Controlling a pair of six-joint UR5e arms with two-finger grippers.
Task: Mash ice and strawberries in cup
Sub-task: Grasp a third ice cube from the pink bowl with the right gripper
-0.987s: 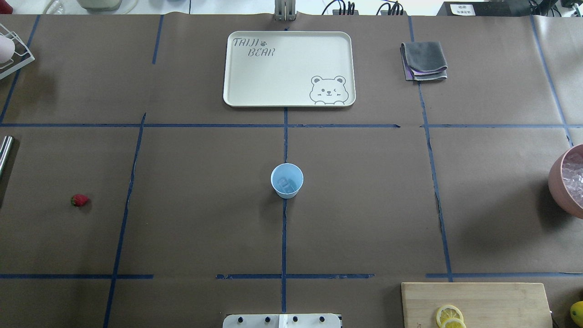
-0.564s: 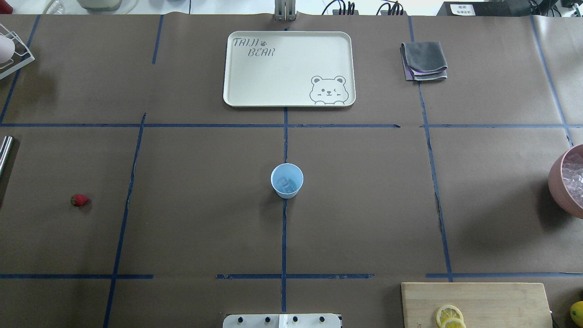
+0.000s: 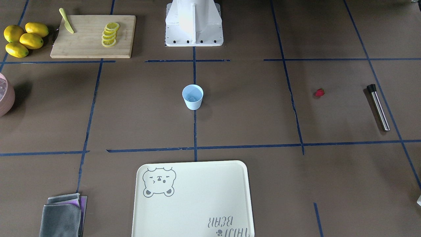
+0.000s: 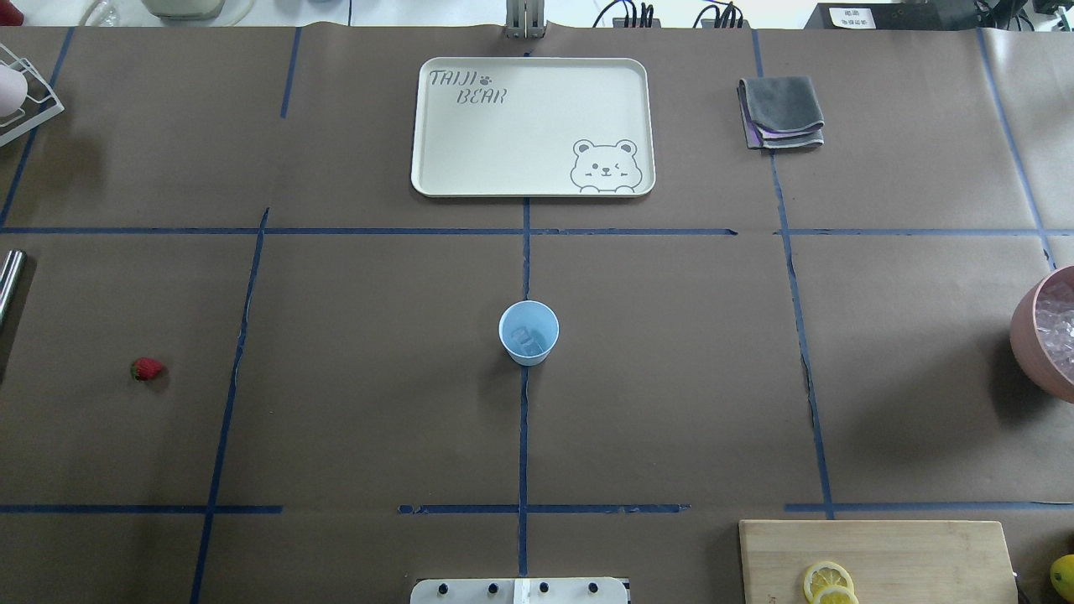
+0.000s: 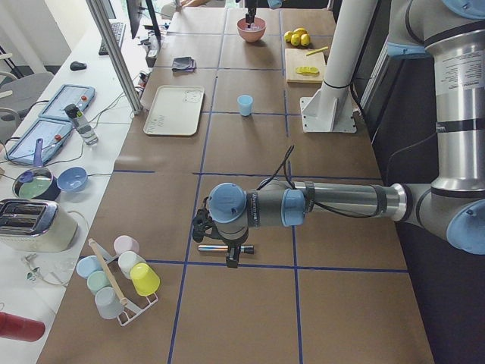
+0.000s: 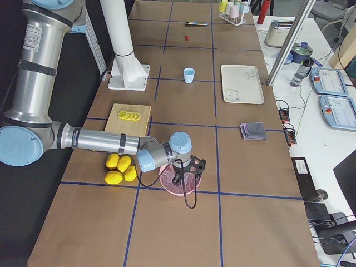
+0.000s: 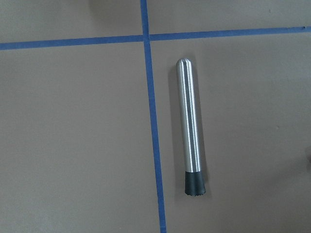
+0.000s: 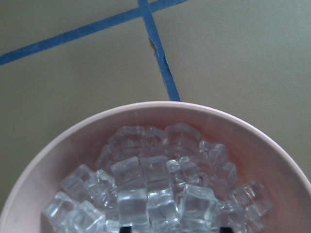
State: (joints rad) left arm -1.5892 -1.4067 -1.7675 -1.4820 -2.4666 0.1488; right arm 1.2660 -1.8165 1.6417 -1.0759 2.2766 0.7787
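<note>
You will find the pale-blue cup (image 4: 529, 334) at centre frame in the overhead view, ice (image 4: 527, 339) inside it, and the strawberry (image 4: 147, 368) at middle left, well apart. Left gripper (image 5: 227, 244) over the steel muddler (image 7: 189, 128): jaw state cannot be told. Right gripper (image 6: 186, 175) over the pink bowl (image 8: 160, 108) heaped with ice: fingertips spread, holding nothing.

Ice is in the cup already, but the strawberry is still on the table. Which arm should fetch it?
Left. The strawberry lies on the robot's left side, near the muddler under the left gripper. The right gripper hangs over the pink ice bowl, far across the table.
</note>
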